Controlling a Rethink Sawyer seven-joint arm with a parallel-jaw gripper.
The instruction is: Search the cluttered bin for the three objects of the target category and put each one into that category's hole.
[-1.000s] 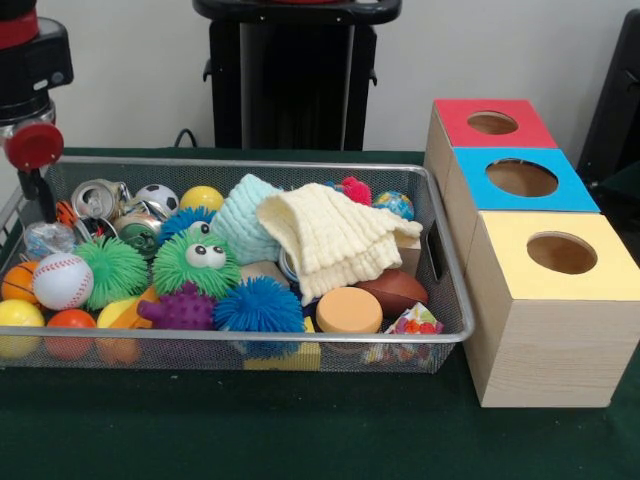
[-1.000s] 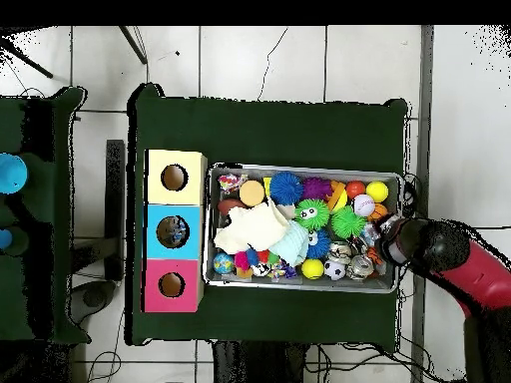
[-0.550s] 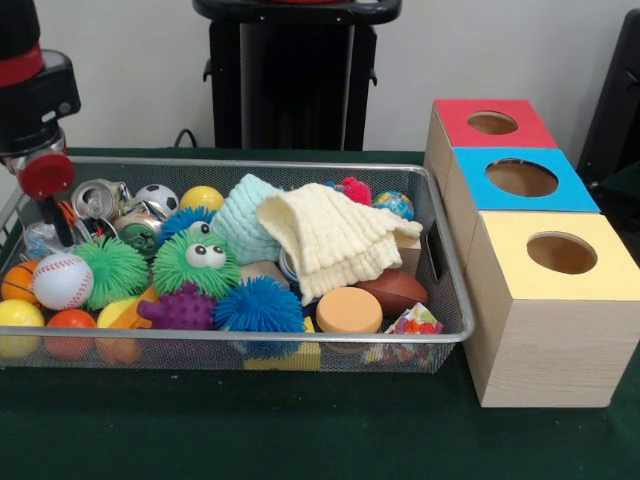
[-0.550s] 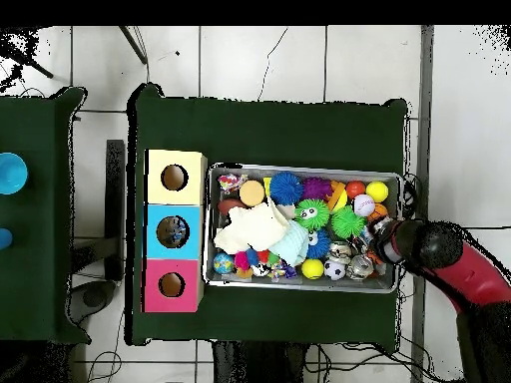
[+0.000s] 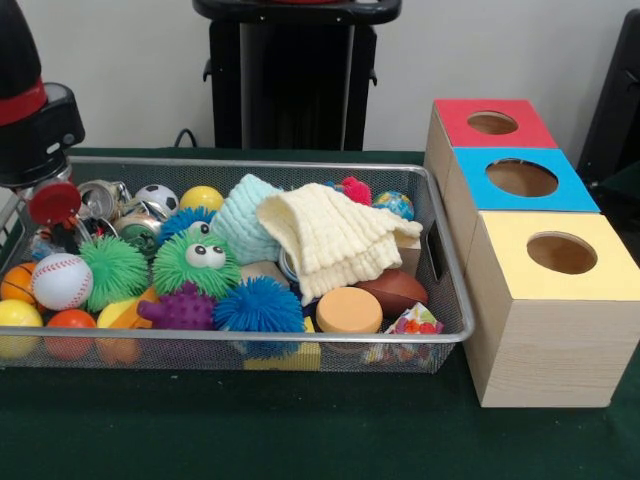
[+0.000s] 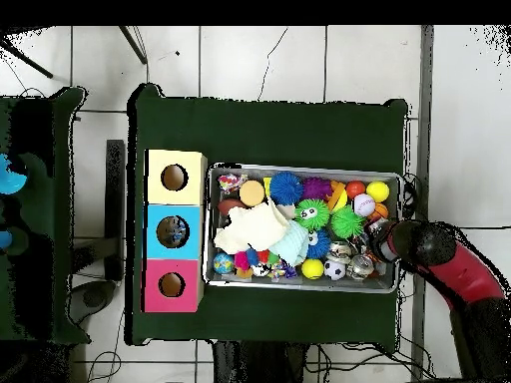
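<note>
A wire mesh bin (image 5: 250,338) holds a jumble of toys. My gripper (image 5: 55,228) has come down into its left end, beside a crushed can (image 5: 97,197) and just behind a baseball (image 5: 62,281) and a green fuzzy ball (image 5: 113,268). Its tips are hidden among the clutter. In the overhead view the gripper (image 6: 382,237) sits at the bin's right end. Three boxes with round holes stand beside the bin: red (image 5: 493,123), blue (image 5: 522,178) and yellow (image 5: 560,253).
Also in the bin are a green googly-eyed ball (image 5: 197,262), a purple spiky toy (image 5: 183,308), a blue fuzzy ball (image 5: 259,305), a soccer ball (image 5: 155,198), a cream cloth (image 5: 330,240), a teal cloth (image 5: 240,215) and an orange disc (image 5: 348,310).
My gripper has dropped lower into the bin's left end and shifted slightly right in the front view. The clear crinkly item by the gripper has shifted; the other toys have not visibly moved.
</note>
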